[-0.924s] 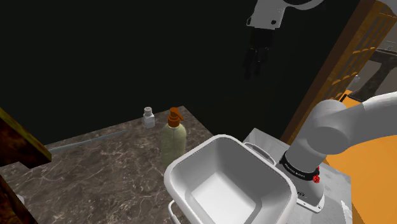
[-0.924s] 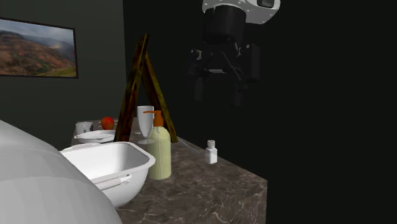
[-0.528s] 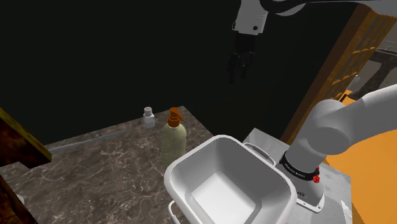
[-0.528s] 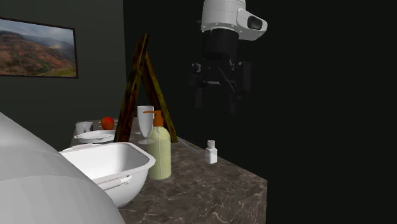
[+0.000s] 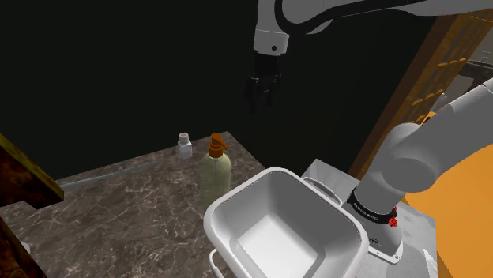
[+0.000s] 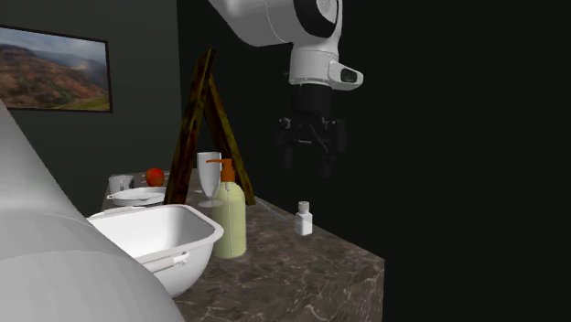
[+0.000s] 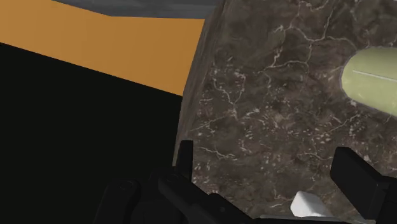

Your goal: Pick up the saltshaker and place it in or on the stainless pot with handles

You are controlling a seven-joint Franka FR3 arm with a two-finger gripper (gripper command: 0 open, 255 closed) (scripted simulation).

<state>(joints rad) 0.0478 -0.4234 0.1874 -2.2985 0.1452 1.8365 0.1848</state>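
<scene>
Jaws apart and empty, the all-black gripper (image 6: 308, 165) hangs above the dark veined marble counter (image 5: 118, 205); small white saltshaker (image 6: 305, 219) below, black area (image 5: 118, 63) behind.

Dim throughout, with black area (image 5: 118, 63) from 9 to 1 o'clock in shoulder view. Brightest on pot's inside bottom, shaded on its inner walls; dull on counter (image 5: 118, 205).

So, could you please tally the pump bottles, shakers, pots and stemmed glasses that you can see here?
Pump bottle: 1
Saltshaker: 1
White pot with handles: 1
Stemmed glass: 1
Total: 4
</scene>
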